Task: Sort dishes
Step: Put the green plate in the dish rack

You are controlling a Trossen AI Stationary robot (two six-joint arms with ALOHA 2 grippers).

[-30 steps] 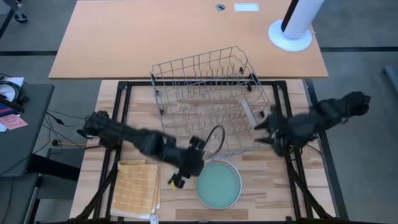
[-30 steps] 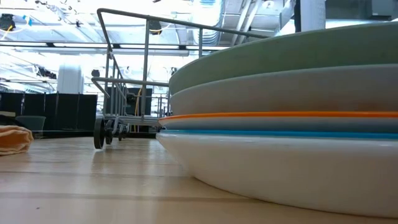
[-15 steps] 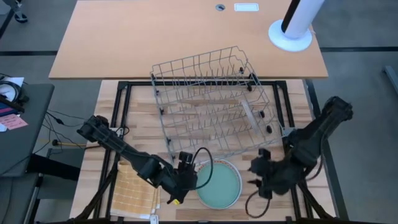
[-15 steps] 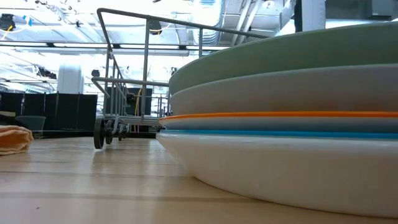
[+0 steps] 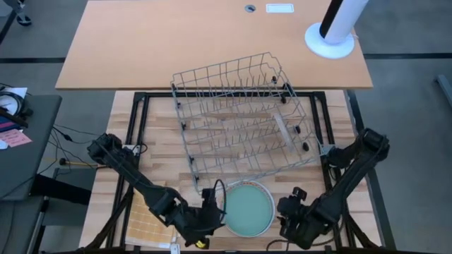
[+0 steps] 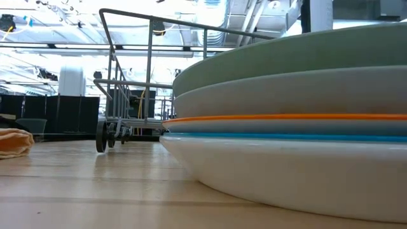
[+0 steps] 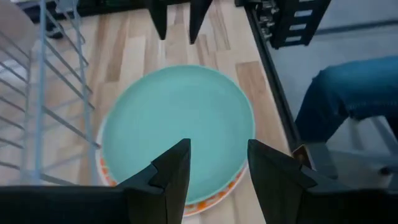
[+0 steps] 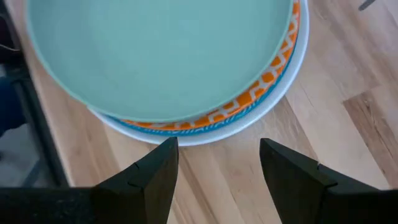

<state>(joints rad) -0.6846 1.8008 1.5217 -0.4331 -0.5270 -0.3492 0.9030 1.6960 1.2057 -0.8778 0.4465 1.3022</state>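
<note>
Overhead: a pale wooden bench [image 5: 162,152] carries a grey wire dish rack [image 5: 240,116] at centre. At 6 o'clock sits a round pale teal-green plate [image 5: 247,209]. The left gripper [image 5: 212,212] is at the plate's 9 o'clock, the right gripper [image 5: 289,212] near its 3 o'clock. A yellow checked cloth [image 5: 145,219] lies at 7 o'clock.

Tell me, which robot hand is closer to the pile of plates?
Left. The left gripper sits right beside the plates; the right gripper waits slightly farther off, opposite.

Robot lab or workshop. Two robot arms fixed at wood desk [image 5: 162,148], loose cables [image 5: 70,132] on grey floor, bare ceiling pipes [image 6: 216,16], long lamps.
</note>
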